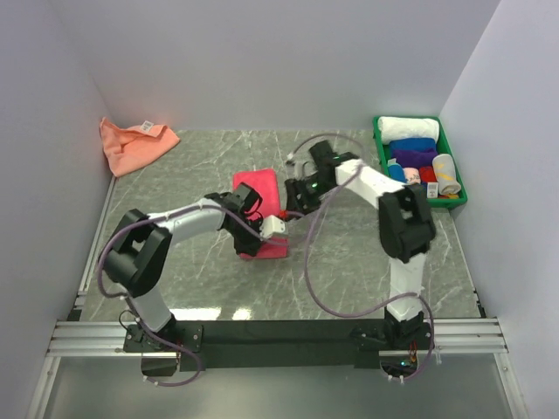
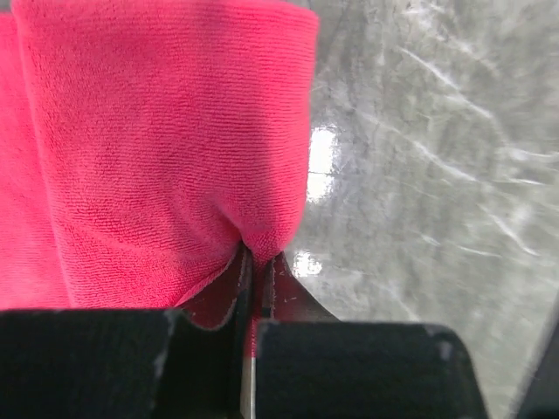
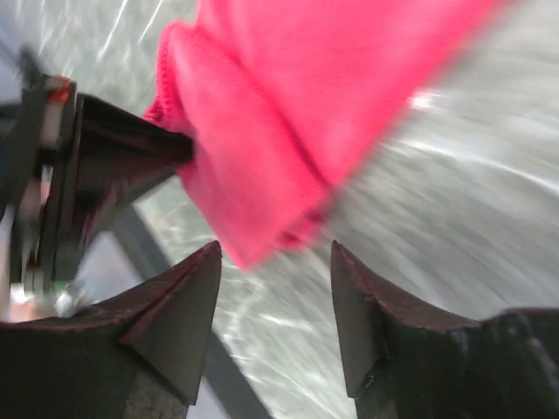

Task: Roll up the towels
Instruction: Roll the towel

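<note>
The left gripper (image 2: 256, 262) is clamped on the crimson pink towel (image 2: 157, 148), lower centre of frame. The right gripper (image 3: 275, 292) stands apart, towel fold just above.

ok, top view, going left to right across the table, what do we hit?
orange towel → pink towel → tray
</note>
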Motion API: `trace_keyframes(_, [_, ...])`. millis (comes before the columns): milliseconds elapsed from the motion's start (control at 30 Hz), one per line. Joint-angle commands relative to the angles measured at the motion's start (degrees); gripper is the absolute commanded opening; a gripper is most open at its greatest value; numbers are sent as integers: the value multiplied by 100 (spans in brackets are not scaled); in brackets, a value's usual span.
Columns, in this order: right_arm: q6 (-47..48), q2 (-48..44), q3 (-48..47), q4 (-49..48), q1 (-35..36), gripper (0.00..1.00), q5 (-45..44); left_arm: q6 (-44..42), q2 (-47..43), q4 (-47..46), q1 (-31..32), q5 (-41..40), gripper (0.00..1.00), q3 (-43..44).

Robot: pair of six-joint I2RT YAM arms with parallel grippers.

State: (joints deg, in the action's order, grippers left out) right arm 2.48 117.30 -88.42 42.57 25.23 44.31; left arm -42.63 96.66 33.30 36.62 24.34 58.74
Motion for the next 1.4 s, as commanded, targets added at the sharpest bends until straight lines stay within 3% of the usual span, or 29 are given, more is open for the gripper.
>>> trace_keyframes(0, [235, -1363, 253, -431, -632, 62, -861, 88, 528, 1607, -400, 1151, 1, 541])
trace_keyframes(233, [1059, -3595, 1396, -1286, -1099, 78, -2093, -17, 1916, 2759, -955, 1741, 1, 1868])
trace_keyframes(400, [2061, -4451, 1679, -464, -977, 86, -1376, 27, 2778, 3060, -1175, 1776, 1, 2597])
trace_keyframes(500, [2564, -4628, 1880, -126, -225, 77, -1310, 27, 3147, 3244, -1263, 1802, 1, 2896])
trace_keyframes(633, [2635, -4900, 2723, -845, 1166, 73, -2153, 18, 3526, 3437, -1324, 1733, 1, 3187])
trace_keyframes(833, [2687, -3839, 2963, -2058, 2660, 72, -3262, 1, 3868, 3604, -1491, 1723, 1, 3398])
trace_keyframes(1100, [3179, -2459, 3129, -3622, 2996, 71, -3745, 44, 3992, 3578, -1579, 1697, 1, 3425])
trace_keyframes(1367, [3320, -1579, 2866, -3562, 2996, 60, -3421, 132, 3957, 3552, -1719, 1846, 4, 3346])
